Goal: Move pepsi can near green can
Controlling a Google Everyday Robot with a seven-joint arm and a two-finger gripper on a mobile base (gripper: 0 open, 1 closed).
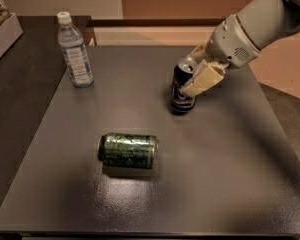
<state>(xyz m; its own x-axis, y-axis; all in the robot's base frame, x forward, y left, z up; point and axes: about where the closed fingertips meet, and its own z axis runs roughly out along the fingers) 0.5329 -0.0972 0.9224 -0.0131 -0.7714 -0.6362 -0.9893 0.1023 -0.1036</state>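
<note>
The pepsi can (180,98) is dark navy with a silver top and stands upright, slightly tilted, right of the table's middle. My gripper (192,78) comes in from the upper right and is shut on the pepsi can's upper part, with a cream finger (200,79) across its right side. The green can (128,150) lies on its side near the table's front middle, below and left of the pepsi can, well apart from it.
A clear water bottle (75,51) with a white cap stands at the back left. The dark table (240,174) ends at the right and front edges. A box (2,29) sits on the surface at far left.
</note>
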